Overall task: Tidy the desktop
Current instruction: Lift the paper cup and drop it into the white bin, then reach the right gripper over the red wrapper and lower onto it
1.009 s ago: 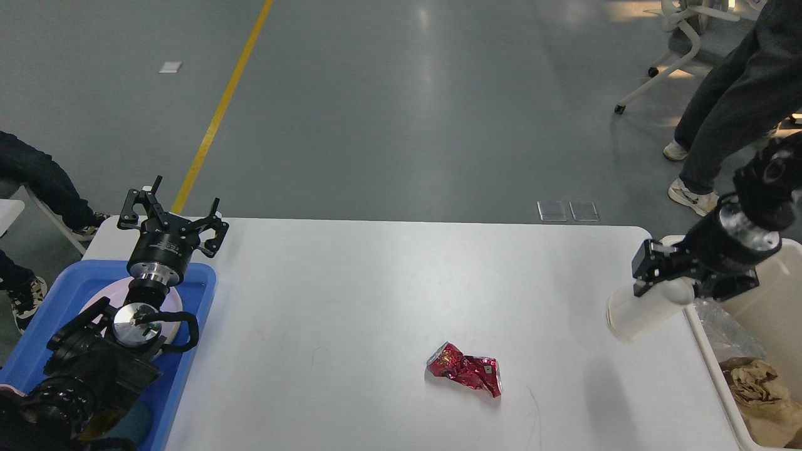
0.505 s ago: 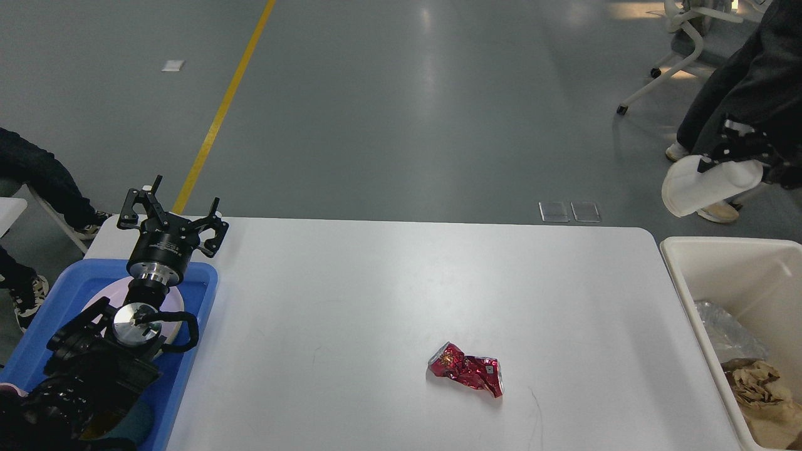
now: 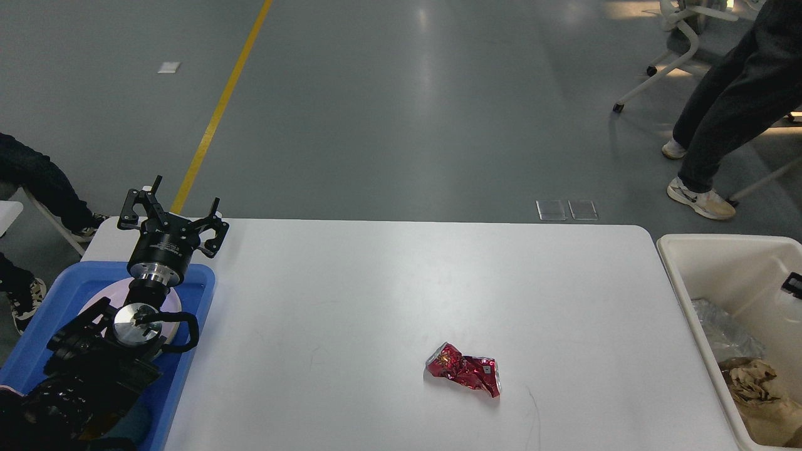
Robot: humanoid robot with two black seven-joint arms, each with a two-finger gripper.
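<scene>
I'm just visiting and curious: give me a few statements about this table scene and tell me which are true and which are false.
1. A crushed red can lies on the white desktop. True.
2. The left gripper is clamped on a cup. False: its fingers are spread open and hold nothing.
3. The cream bin at the right holds crumpled brown paper. True.
4. The blue tray sits at the table's right end. False: it is at the left end, under the left arm.
5. The red can lies inside the bin. False: it lies on the desktop, apart from the bin.

Left hand [image 3: 172,216] raised, fingers spread apart.
</scene>
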